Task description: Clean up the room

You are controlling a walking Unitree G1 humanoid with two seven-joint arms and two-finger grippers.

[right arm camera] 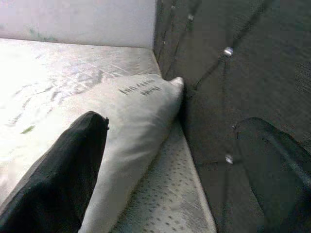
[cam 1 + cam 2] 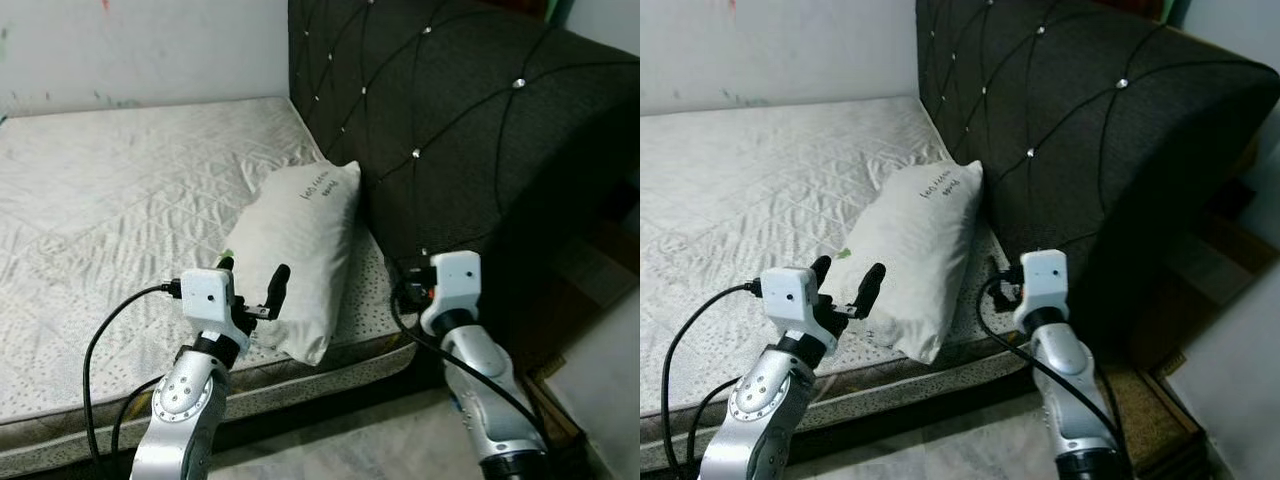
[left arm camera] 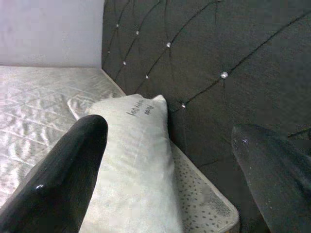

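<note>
A white pillow with dark handwriting near its top lies on the bare quilted mattress. Its upper end leans against the dark tufted headboard. My left gripper is open just in front of the pillow's lower end, both fingers to the left of its near corner, holding nothing. In the left wrist view the pillow lies between the two black fingers. My right gripper is open beside the pillow's right edge, close to the headboard and over the mattress corner, with nothing in it.
The mattress front edge runs just below both wrists, with pale floor beneath. A white wall backs the bed. Brown wooden furniture stands to the right of the headboard. Black cables loop from each wrist.
</note>
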